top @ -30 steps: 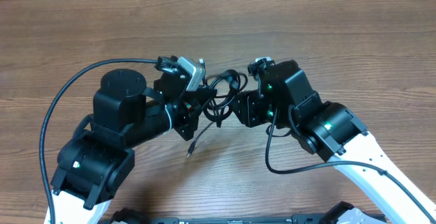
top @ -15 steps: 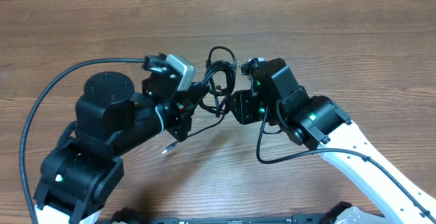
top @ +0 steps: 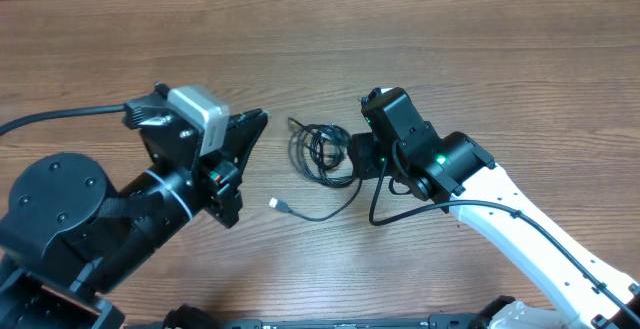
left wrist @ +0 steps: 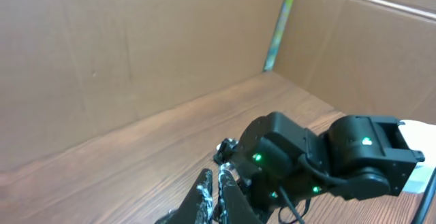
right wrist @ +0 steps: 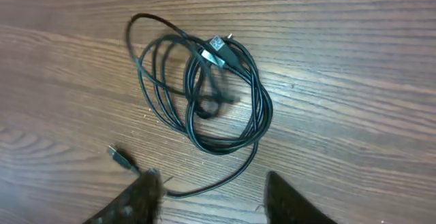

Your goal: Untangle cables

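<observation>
My left gripper (top: 255,121) is pressed together; my right gripper (right wrist: 211,180) stands apart, holding nothing. The cables (top: 322,154) lie coiled on the bench (top: 450,59) between both grippers, one plug end (top: 277,205) trailing loose.

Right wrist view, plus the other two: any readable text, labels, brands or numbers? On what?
No legible text in any view.
Plug in the cables: a pale mark, too small and blurred to read.
Right arm: green lights only, no lettering visible.
Cardboard wall: no print visible.
</observation>
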